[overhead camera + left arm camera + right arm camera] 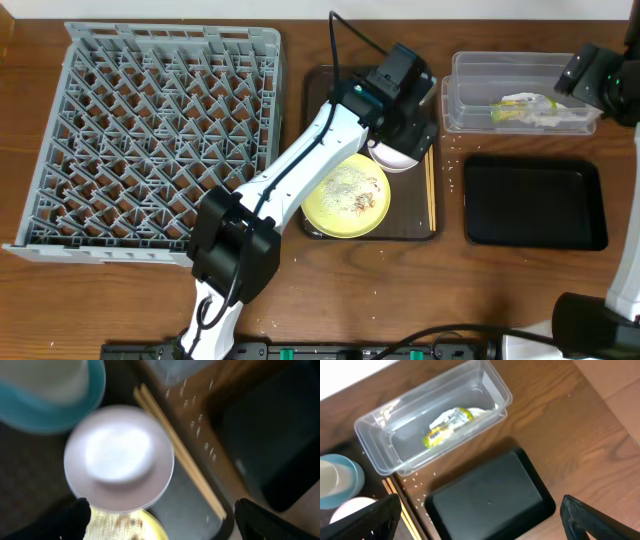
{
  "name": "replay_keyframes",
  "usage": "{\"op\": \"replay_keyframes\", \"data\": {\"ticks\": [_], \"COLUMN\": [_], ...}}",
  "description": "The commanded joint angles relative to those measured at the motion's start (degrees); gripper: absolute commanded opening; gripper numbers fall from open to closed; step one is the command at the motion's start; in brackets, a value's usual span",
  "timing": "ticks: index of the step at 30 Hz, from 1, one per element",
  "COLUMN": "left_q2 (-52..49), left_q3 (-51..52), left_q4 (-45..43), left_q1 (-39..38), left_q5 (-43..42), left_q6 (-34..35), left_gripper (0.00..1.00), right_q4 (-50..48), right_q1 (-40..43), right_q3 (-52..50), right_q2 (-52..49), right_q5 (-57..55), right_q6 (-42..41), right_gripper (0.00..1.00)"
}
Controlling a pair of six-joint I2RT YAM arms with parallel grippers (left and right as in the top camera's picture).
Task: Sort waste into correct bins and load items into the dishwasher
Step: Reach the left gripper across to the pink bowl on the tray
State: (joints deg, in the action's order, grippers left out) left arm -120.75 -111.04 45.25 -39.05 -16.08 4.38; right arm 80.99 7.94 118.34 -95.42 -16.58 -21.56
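Note:
My left gripper (pixel 162 525) hangs open just above the white bowl (pixel 119 457), its fingers wide to either side. The bowl stands on the brown serving tray beside the pale yellow plate (pixel 345 195), which carries beige crumbs. A light blue bowl (pixel 50 400) with the white cup (pixel 50 375) in it is behind. The clear tub (pixel 435 420) holds the yellow-green wrapper (pixel 445 427) and white paper (pixel 477 412). My right gripper (pixel 480 525) is open and empty near the clear tub. The grey dish rack (pixel 150 130) stands at the left.
Wooden chopsticks (pixel 431 190) lie along the right edge of the brown serving tray (pixel 320 90). Loose crumbs (pixel 412 477) dot the table between that tray, the tub and the black tray. My left arm (pixel 290 170) crosses the table from the front to the serving tray.

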Motion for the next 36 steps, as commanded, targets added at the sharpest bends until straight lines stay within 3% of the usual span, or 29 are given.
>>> {"op": "replay_keyframes", "data": {"ticks": [1, 5, 7, 12, 21, 28, 32, 36], "left_q2": [-1.4, -4.1, -5.8, -10.4, -13.9, -13.9, -13.9, -13.6], "left_q3": [-0.6, -0.5, -0.5, -0.5, -0.5, -0.5, -0.5, -0.6], "left_q4": [-0.5, -0.7, -1.5, -2.5, -2.6, -2.3, -2.3, -2.3], "left_q1": [-0.9, -3.0, -4.2, -6.7, -7.4, -7.4, -7.4, -7.4], "left_q5": [0.7, 1.3, 4.9, 15.4, 15.7, 15.7, 15.7, 15.1], "left_q6": [-0.9, -1.0, -0.9, -0.9, -0.7, 0.8, 0.8, 0.8], "left_gripper": [0.88, 0.88, 0.82, 0.79, 0.64, 0.33, 0.28, 0.09], "right_q4": [1.4, 3.1, 3.1, 3.0, 3.0, 2.6, 2.6, 2.6], "right_q1": [0.6, 0.6, 0.7, 0.7, 0.7, 0.8, 0.8, 0.8], "right_q3": [0.1, 0.1, 0.1, 0.1, 0.1, 0.1, 0.1, 0.1], "right_q2": [-0.3, -0.3, -0.3, -0.3, -0.3, -0.3, -0.3, -0.3], "right_q5": [-1.2, -1.2, -1.2, -1.2, -3.0, -2.9, -2.9, -2.9], "right_q6": [0.9, 1.6, 2.2, 2.6, 3.0, 3.0, 3.0, 3.0], "right_gripper": [0.99, 0.99, 0.99, 0.99, 0.99, 0.99, 0.99, 0.99]}}
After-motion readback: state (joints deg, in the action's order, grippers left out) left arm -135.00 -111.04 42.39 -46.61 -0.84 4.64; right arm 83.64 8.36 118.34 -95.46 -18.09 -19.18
